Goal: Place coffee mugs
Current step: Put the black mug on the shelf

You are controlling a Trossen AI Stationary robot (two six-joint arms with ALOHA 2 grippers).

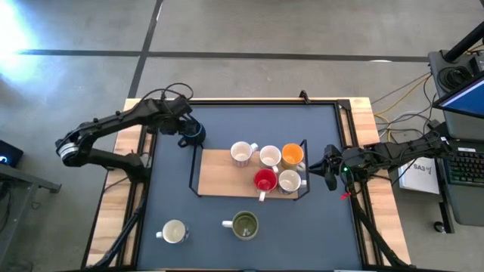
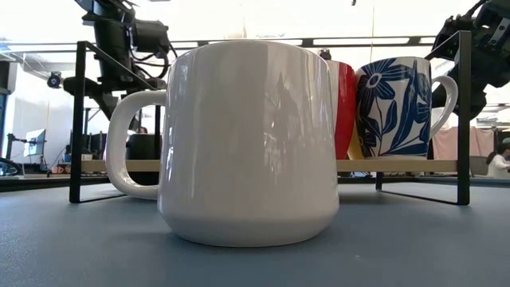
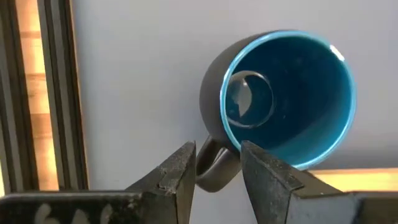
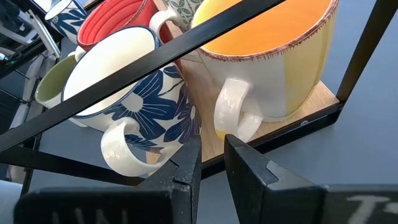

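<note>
Five mugs stand on the wooden rack (image 1: 219, 170), our landmark on the dark surface (image 1: 174, 196): a white mug (image 1: 241, 153), a second white mug (image 1: 270, 157), an orange mug (image 1: 293, 155), a red mug (image 1: 265, 180) and a blue-flowered white mug (image 1: 290, 180). Off the rack's near edge we see an olive green mug (image 1: 244, 225) and a cream mug (image 1: 174, 232), both on the surface. Just beyond the rack's far left corner stands the dark blue mug (image 1: 192, 134), upright, on the surface.

Our left gripper (image 3: 217, 168) is over that dark blue mug, its fingers slightly apart on either side of the handle; we cannot tell whether they touch it. Our right gripper (image 4: 211, 155) hangs just outside the rack's right end, fingers a little apart with nothing between them, close before the handles of the orange mug and the flowered mug. In the low view the cream mug fills the foreground before the rack.
</note>
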